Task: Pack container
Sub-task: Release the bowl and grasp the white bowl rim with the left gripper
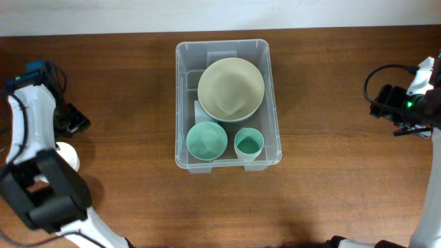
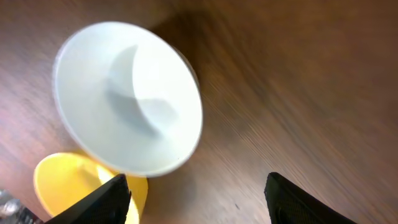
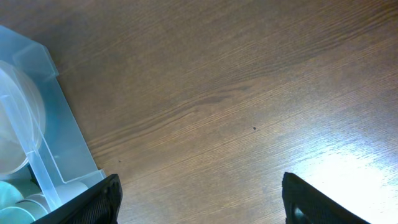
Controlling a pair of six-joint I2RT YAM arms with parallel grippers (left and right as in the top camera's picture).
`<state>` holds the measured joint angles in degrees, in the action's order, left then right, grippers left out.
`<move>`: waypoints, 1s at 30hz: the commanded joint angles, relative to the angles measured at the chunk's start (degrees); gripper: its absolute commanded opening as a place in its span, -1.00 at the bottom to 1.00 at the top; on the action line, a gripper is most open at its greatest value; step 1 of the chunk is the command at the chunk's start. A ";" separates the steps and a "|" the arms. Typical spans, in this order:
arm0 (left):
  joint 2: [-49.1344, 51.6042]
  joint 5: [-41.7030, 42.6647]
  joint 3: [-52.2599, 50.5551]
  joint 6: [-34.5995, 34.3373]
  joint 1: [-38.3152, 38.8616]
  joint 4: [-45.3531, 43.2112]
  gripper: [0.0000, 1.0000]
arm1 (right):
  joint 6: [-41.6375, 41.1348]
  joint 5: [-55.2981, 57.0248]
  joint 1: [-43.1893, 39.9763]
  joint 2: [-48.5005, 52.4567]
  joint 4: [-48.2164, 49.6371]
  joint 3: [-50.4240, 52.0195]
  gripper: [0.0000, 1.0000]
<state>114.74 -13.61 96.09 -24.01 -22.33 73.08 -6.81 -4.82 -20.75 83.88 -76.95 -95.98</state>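
Left wrist: left gripper (image 2: 198, 198) spread wide, holding nothing; white bowl (image 2: 127, 106) ahead-left.
Should shift left, pinch its rim, avoid yellow bowl (image 2: 59, 183).

Brown wooden table (image 1: 331, 103), white bowl (image 2: 127, 99) just beside a yellow bowl (image 2: 59, 183)

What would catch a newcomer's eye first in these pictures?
The clear container sits at the centre of the table, holding a large cream bowl, a teal bowl and a teal cup. Far left, near the left claw, a white bowl partly hides a yellow bowl.
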 commanded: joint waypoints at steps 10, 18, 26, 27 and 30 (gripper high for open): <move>9.62 -0.39 -0.39 0.50 -2.08 -3.04 0.11 | 0.35 0.37 -0.24 0.15 -0.07 0.20 0.56; 11.10 -0.42 -0.42 0.50 -2.12 -3.93 -0.57 | 0.35 0.39 -0.24 0.15 -0.07 0.20 0.55; 11.08 0.13 -0.09 1.88 -1.95 -7.17 -0.99 | 0.35 0.59 -0.24 0.15 -0.04 0.20 0.56; 11.08 0.17 0.24 2.05 -1.77 -7.32 -0.99 | 0.35 0.59 -0.24 0.15 -0.04 0.20 0.56; 10.19 0.81 4.11 2.43 0.07 -5.25 -0.99 | 0.35 0.57 -0.24 0.15 -0.07 0.20 0.55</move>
<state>125.16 -13.54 96.25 -22.74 -23.86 66.28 -6.83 -4.80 -20.75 83.88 -76.95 -95.98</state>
